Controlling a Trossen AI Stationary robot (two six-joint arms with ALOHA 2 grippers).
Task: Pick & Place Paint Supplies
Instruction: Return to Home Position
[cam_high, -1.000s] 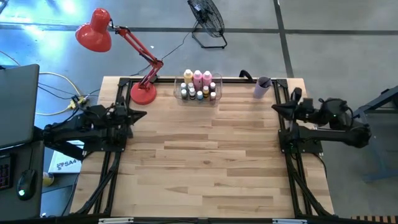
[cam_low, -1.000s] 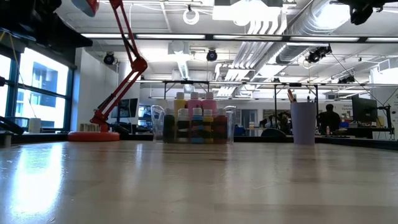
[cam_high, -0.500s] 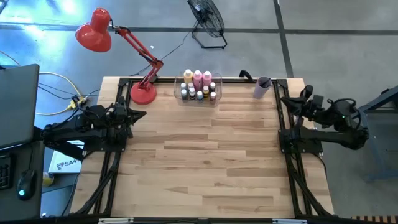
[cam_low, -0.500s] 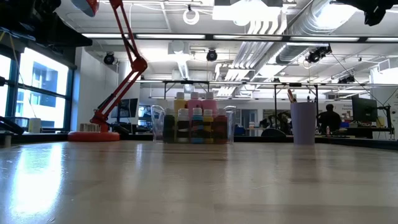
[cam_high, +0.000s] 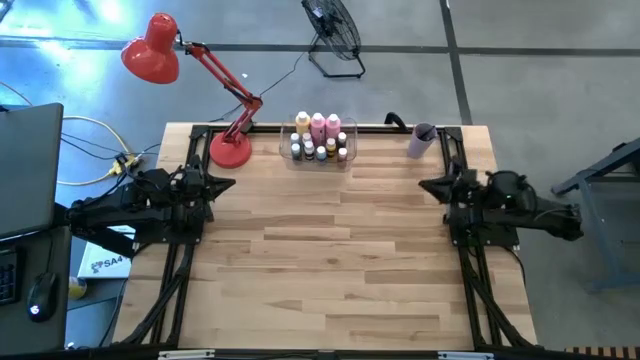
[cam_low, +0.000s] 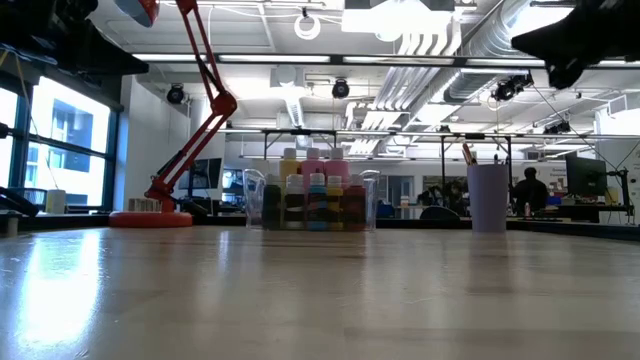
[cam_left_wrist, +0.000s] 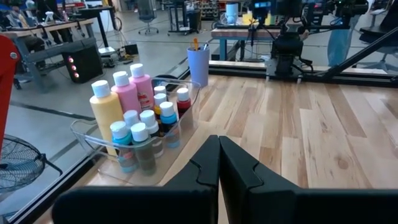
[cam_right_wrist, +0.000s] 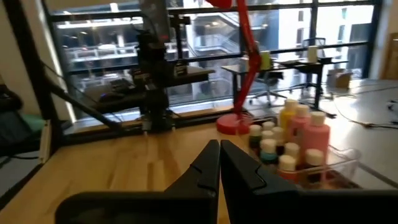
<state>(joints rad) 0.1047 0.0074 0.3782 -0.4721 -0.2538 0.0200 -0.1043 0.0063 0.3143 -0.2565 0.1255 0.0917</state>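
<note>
Presently left end effector (cam_left_wrist: 219, 158), right end effector (cam_right_wrist: 219, 163) clenched; white-capped bottles (cam_left_wrist: 142, 93) in clear rectangular bin (cam_left_wrist: 93, 146).

The high view looks straight down from well above on the whole table (cam_high: 330, 250), the low view sits at tabletop height facing level toward the far edge, each wrist view faces across from its own side, and all four share the paint bottles (cam_high: 318, 124).
</note>
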